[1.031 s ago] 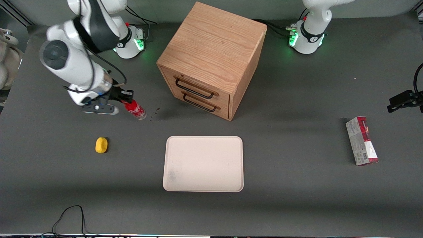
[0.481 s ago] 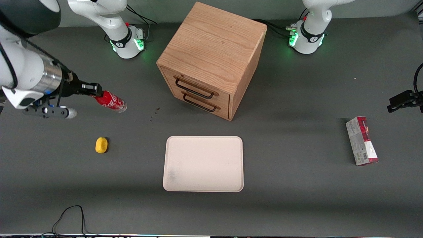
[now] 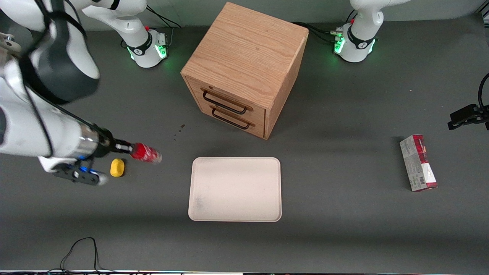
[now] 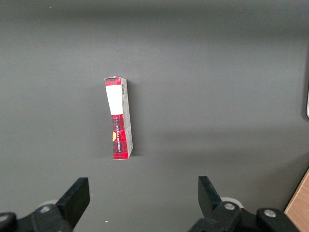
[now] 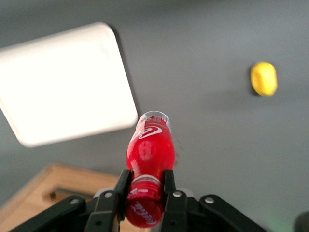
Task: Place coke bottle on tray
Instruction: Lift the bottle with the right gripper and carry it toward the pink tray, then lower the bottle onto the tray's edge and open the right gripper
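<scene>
My right gripper (image 3: 128,148) is shut on the cap end of the coke bottle (image 3: 147,153), a small red bottle with white lettering and a clear base. It holds the bottle in the air, hanging nearly upright, base pointing down toward the table. The cream-white tray lies flat on the table, nearer the front camera than the wooden drawer cabinet. The bottle is off the tray's edge, toward the working arm's end. In the right wrist view the two black fingers (image 5: 119,186) clamp the bottle's neck (image 5: 148,153), and the tray (image 5: 63,82) shows past the bottle's base.
A wooden two-drawer cabinet (image 3: 244,68) stands mid-table, farther from the front camera than the tray. A small yellow object (image 3: 117,167) lies on the table just below the gripper. A red-and-white carton (image 3: 418,162) lies toward the parked arm's end.
The right arm has lifted the coke bottle off the table near the cabinet, swung out, then carried it nearer the front camera, toward the tray, above the yellow object.
</scene>
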